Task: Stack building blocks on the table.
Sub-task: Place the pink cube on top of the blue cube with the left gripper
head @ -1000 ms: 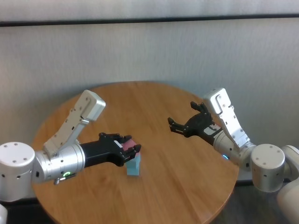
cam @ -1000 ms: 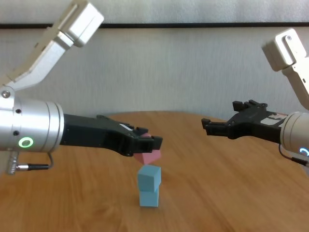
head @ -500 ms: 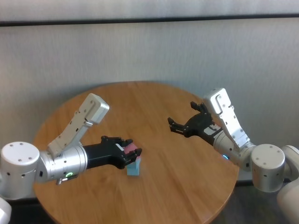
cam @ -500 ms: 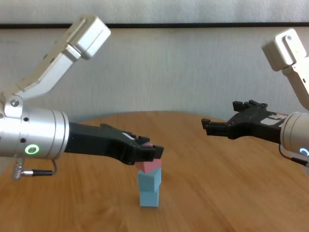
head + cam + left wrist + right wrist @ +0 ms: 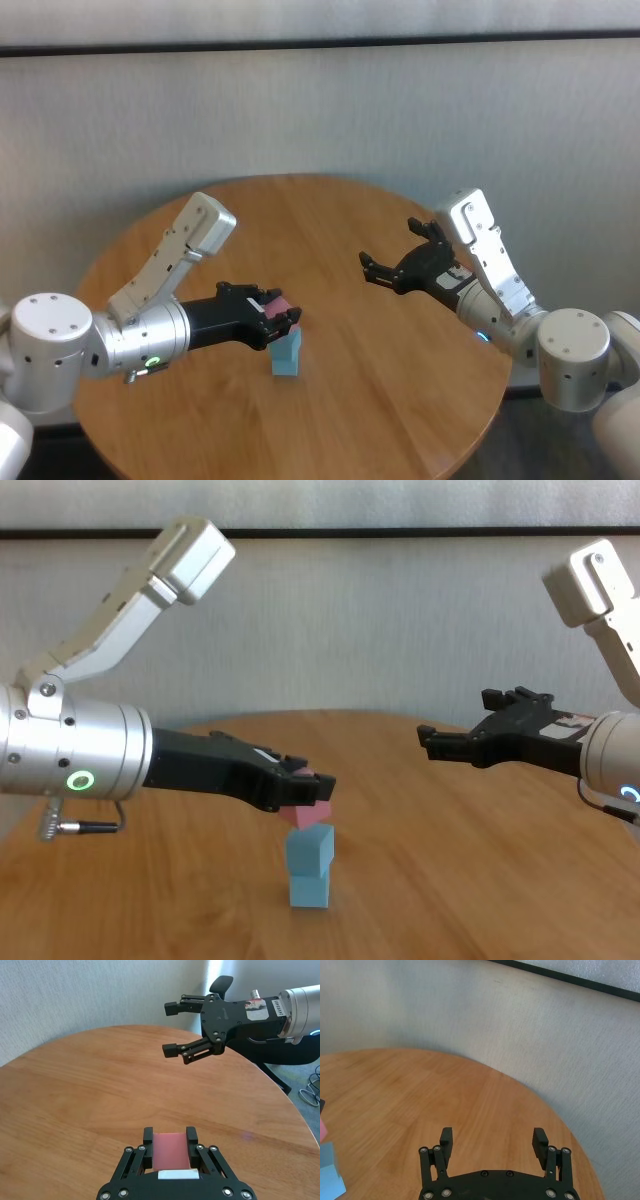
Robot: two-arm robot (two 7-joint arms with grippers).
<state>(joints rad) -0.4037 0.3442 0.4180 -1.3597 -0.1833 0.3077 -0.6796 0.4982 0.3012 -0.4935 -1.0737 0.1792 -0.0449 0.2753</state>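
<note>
Grey, finely textured wall with a dark strip near its top stands behind the table (image 5: 400, 400), a large round top of light-brown wood grain. Near the middle of that top, toward the robot, two light blue blocks (image 5: 308, 868) stand one on the other, matte and plain, of equal size; the upper one is turned a little against the lower, so their edges do not line up. The pink block (image 5: 308, 814), just as plain and matte and about the same size, is held just above the upper blue one, slightly tilted in the chest view.

The left gripper (image 5: 170, 1147) is clenched on the pink block, a black finger on each of two opposite faces, as the left wrist view shows; its arm reaches over the table from the stack's left side. The right gripper (image 5: 385, 263) hovers above the table, well apart from the stack and to its right, its jaws spread wide and grasping nothing. In the right wrist view the blue blocks and a sliver of pink show only at the edge.
</note>
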